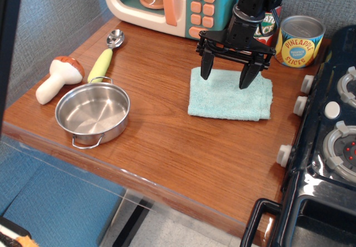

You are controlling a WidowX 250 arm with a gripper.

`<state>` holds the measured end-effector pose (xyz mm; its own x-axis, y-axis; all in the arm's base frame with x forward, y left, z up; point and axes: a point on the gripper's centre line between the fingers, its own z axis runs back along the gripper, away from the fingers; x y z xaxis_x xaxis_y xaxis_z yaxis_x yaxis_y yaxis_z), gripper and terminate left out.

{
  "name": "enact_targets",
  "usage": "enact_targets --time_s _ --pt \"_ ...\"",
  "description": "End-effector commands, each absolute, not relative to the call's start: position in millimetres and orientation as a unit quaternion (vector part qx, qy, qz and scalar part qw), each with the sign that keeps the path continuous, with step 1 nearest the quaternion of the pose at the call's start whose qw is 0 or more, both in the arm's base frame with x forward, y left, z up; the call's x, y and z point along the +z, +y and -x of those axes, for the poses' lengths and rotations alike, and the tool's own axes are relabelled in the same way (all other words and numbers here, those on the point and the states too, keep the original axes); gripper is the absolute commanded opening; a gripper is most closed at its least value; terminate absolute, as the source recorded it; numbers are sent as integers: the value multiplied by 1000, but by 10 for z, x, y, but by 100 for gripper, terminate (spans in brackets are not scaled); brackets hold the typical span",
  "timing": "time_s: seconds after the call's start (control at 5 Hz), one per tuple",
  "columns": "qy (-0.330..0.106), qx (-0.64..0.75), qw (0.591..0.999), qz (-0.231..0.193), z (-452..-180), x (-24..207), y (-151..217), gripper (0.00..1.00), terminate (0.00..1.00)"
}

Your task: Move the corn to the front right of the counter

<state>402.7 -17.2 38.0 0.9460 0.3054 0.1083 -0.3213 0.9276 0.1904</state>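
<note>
A toy kitchen mock-up is showing here: a brown wood-grain desk [183,152] is carrying a pastel play microwave [167,5] with peach buttons, and a black stove [328,147] with white knobs is sitting at the side. A pineapple slices can [300,41] and a small steel pan [92,113] are adding to the pretend-cooking look.

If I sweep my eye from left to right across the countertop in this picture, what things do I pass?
Mushroom → pan → blue cloth, with the gripper open over it → pineapple can → stove. The scoop sits above the pan, so its place in line is unclear.
</note>
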Motion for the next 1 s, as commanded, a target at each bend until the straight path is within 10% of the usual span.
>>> enact_targets --time_s 0.0,0.6,0.8 --pt "-38 160 981 -103 -4027 380 -172 100 0" --pt "-96 193 976 -18 -3990 979 568 100 0" --pt "-99 167 979 68 -3987 1089 832 100 0"
